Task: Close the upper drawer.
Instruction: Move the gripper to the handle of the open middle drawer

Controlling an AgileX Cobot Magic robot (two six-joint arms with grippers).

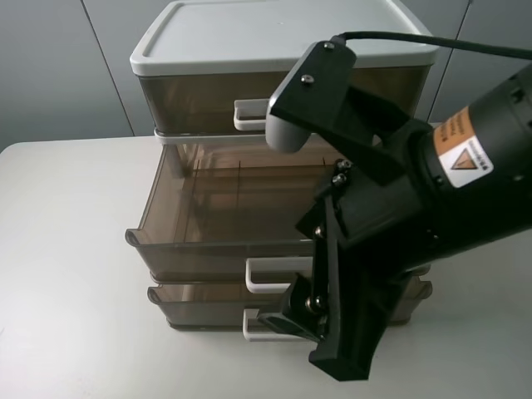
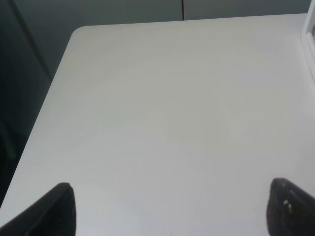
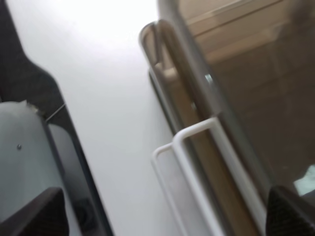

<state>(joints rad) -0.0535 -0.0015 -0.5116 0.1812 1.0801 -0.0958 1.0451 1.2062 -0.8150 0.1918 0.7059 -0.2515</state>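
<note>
The upper drawer (image 1: 208, 245) is the middle tier of the unit, smoky-brown and translucent, pulled well out toward the front. Its white loop handle (image 1: 278, 274) sits at the front. My right gripper (image 1: 320, 332) hangs in front of this handle, pointing down, with its fingers (image 1: 341, 353) apart and nothing between them. In the right wrist view the gripper (image 3: 165, 216) is open and the drawer's handle (image 3: 197, 135) lies between the spread fingertips (image 3: 39, 214). My left gripper (image 2: 172, 216) is open over bare table and is out of the exterior high view.
The top-tier drawer (image 1: 208, 100) is shut under the white lid (image 1: 274, 33). The lowest drawer (image 1: 199, 303) is also pulled well out, its handle (image 1: 253, 326) just under the upper one. The white table (image 1: 66, 249) surrounds the unit. The unit's edge (image 2: 310, 29) shows in the left wrist view.
</note>
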